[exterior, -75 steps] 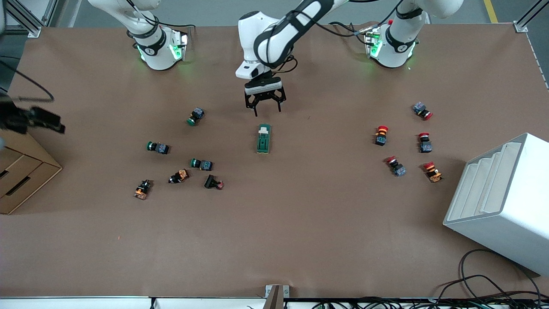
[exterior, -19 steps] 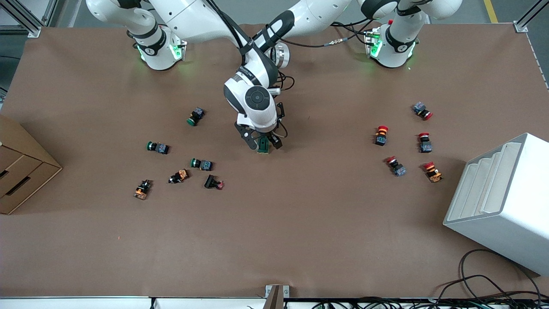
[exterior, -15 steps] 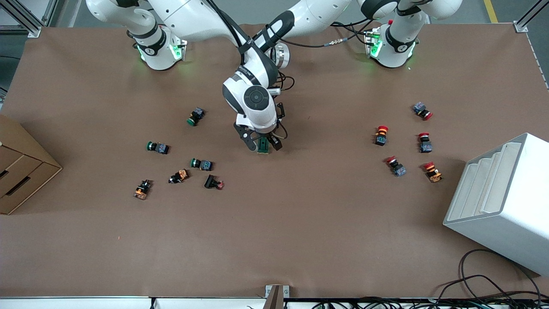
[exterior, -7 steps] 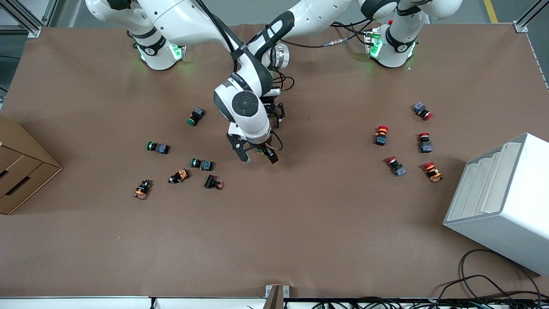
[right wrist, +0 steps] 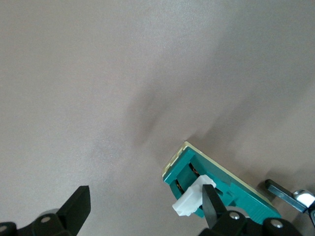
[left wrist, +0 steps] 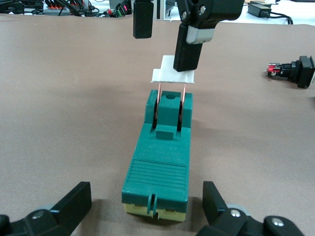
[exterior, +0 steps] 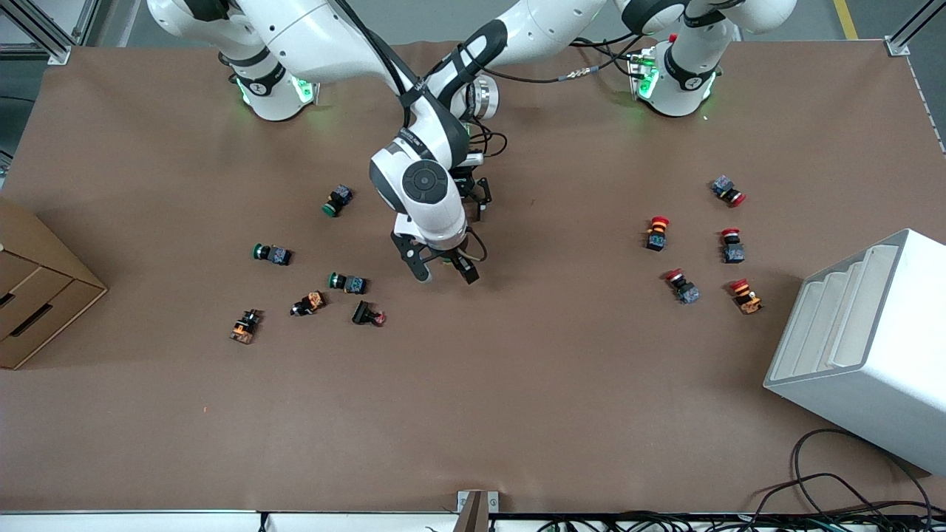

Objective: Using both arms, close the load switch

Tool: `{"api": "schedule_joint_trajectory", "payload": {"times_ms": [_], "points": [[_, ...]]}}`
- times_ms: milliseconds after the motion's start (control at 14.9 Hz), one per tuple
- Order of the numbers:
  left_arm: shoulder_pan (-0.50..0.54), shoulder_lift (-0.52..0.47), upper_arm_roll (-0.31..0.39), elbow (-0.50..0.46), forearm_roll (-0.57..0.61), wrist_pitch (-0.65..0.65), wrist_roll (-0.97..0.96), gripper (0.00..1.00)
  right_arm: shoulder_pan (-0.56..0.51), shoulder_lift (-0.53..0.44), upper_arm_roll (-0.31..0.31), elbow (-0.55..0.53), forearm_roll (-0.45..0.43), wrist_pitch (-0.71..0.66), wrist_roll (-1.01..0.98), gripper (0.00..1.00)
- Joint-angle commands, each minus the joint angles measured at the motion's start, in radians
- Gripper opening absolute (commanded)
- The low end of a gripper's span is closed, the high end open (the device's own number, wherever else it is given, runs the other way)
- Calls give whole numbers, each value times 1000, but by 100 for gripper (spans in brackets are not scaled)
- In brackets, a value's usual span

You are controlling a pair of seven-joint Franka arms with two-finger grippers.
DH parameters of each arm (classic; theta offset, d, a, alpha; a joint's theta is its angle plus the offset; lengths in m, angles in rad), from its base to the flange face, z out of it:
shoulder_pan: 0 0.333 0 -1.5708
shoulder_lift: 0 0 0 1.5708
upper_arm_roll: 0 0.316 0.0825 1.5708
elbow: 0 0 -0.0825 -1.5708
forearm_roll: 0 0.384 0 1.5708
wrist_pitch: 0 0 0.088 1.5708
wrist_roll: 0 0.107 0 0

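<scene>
Brown table [exterior: 517, 384] carried two scattered groups of push buttons. Green-capped and orange-bodied buttons [exterior: 347, 282] lay toward right arm's end; red-capped buttons [exterior: 656, 233] toward left arm's end. Cardboard box [exterior: 33, 295] sat at right arm's end, white slotted rack [exterior: 872, 347] at left arm's end. Black cables [exterior: 835, 480] trailed along table's near edge.
</scene>
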Motion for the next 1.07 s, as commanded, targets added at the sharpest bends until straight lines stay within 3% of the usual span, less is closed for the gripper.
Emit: {"api": "schedule_joint_trajectory", "payload": {"times_ms": [0, 1004], "points": [[6, 32, 7, 47, 22, 14, -15, 99, -12, 29, 10, 39, -18, 7, -4, 100], [8, 26, 7, 53, 13, 14, -22, 99, -29, 104, 10, 100, -41, 21, -1, 100]]}}
